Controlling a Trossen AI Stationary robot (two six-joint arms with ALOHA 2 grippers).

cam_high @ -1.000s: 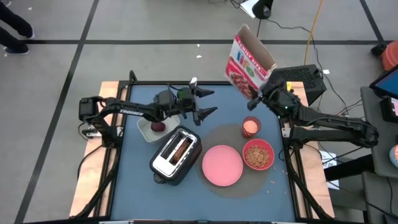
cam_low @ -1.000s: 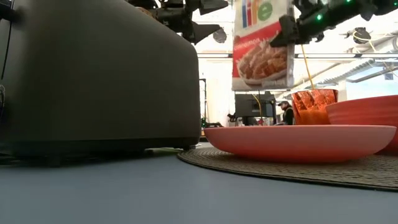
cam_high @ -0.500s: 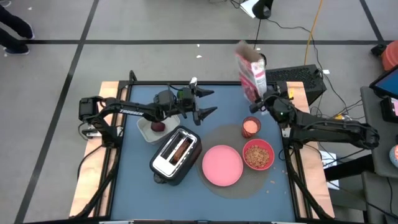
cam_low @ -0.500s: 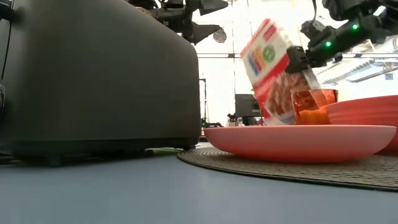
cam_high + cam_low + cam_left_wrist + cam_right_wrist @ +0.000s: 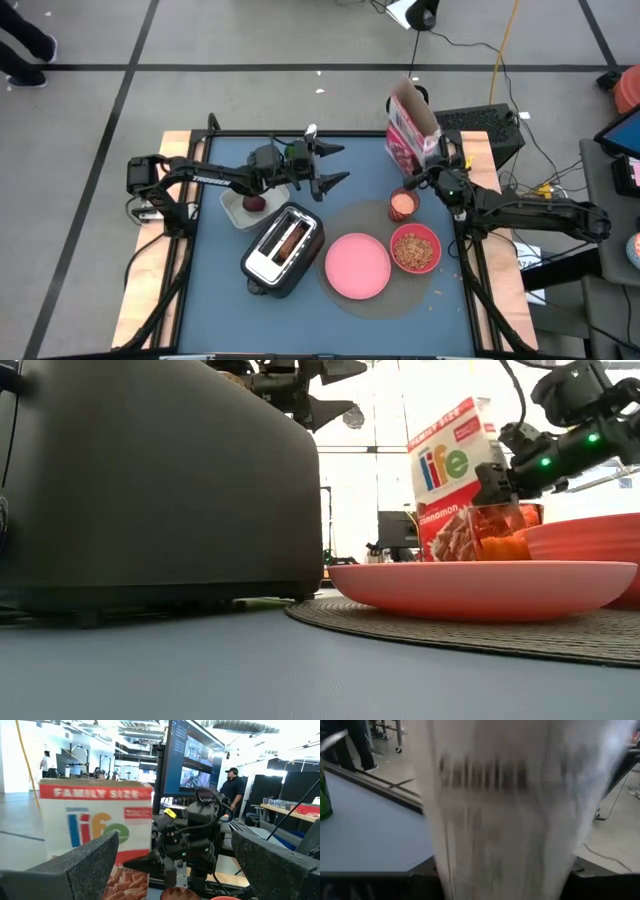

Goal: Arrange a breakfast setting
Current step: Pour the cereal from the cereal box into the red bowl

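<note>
Two dark robot arms reach over a blue-topped desk [image 5: 215,275], seen from above. The right pincer [image 5: 428,172] sits at the far right corner of the desk, closed on the lower part of a red and white cereal box [image 5: 408,130]. The box stands upright, its top flaps open, with its base close to the desk surface; whether it rests on the desk cannot be told. In the table-level view the same box [image 5: 457,475] shows the word "life", with the right pincer [image 5: 495,482] gripping its side. The right wrist view is filled by a blurred panel of the box [image 5: 505,805].

The left pincer [image 5: 335,165] hovers above the far middle of the desk, its fingers spread wide apart and holding nothing. In its wrist view the two dark fingers [image 5: 85,862] frame the cereal box [image 5: 95,820] and the right arm beyond.

A round woven mat [image 5: 352,213] lies on the right half of the desk. On it sit a large pink plate [image 5: 357,266], a red bowl [image 5: 415,249] filled with brown cereal just right of the plate, and a small pink cup [image 5: 403,204] just beyond the bowl, near the box. Left of the plate stands a silver-and-black toaster [image 5: 282,250] with browned bread [image 5: 291,240] in its slot. Behind the toaster, a white container [image 5: 240,209] holds a dark red fruit [image 5: 255,203].
</note>
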